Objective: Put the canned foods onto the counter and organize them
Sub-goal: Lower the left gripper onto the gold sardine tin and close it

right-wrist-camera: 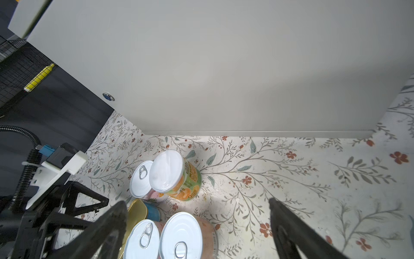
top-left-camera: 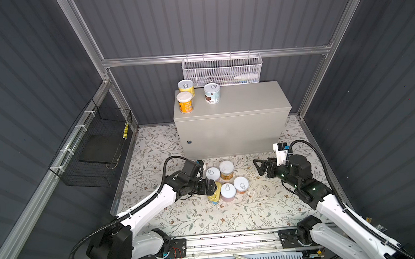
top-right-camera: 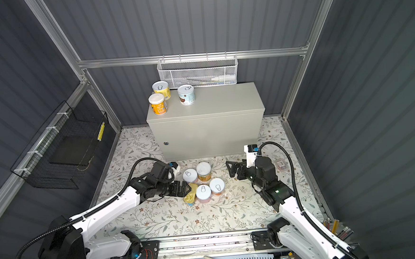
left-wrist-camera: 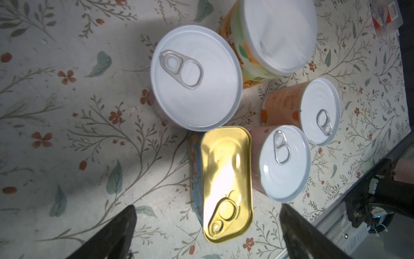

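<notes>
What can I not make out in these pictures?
- Gold tin: partly hidden by the left gripper in a top view.
- White basket: contents blurred by its mesh, top views.
- Cans on the counter: label text too small.
- Packet: too small to identify in a top view.

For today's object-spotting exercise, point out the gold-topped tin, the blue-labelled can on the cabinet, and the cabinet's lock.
gold-topped tin [left-wrist-camera: 226,179], left wrist view, on its gold lid.
blue-labelled can [top-left-camera: 212,96], in a top view, on its label.
lock [top-left-camera: 189,142], in a top view, on its round face.
</notes>
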### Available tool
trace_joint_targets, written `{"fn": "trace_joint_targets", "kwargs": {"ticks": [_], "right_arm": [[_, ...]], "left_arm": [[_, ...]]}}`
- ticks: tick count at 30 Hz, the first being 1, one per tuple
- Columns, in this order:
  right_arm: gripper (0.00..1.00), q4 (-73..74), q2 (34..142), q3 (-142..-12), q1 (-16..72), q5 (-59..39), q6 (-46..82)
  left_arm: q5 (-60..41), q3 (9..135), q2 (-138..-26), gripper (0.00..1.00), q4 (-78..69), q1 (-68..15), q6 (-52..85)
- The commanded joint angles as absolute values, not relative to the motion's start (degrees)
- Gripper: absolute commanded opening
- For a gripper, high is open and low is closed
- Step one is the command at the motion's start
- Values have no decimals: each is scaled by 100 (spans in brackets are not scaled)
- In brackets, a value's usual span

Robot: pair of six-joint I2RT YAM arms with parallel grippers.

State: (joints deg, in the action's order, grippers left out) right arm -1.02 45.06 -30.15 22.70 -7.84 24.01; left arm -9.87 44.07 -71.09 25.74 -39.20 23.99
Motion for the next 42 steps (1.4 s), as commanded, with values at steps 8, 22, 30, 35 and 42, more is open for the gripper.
{"fn": "trace_joint_targets", "kwargs": {"ticks": [8,22,30,35,42], "right_arm": [[99,-219,4212,-2728,2310,-421,2278],[99,147,4615,-2843,2311,-378,2142],[99,133,4834,-2952,2307,-418,2162],[99,84,4710,-2903,2307,-261,2179],[99,227,4560,-2751,2309,-84,2206]], "left_arm": [[-580,4544,-7355,100,2874,-4346,2341],[-439,4360,-7837,89,2601,-4605,2358],[-483,4563,-8189,86,2584,-4624,2063],[-527,4617,-8341,84,2536,-4649,2006],[-450,4727,-8764,74,2521,-4657,2006]]}}
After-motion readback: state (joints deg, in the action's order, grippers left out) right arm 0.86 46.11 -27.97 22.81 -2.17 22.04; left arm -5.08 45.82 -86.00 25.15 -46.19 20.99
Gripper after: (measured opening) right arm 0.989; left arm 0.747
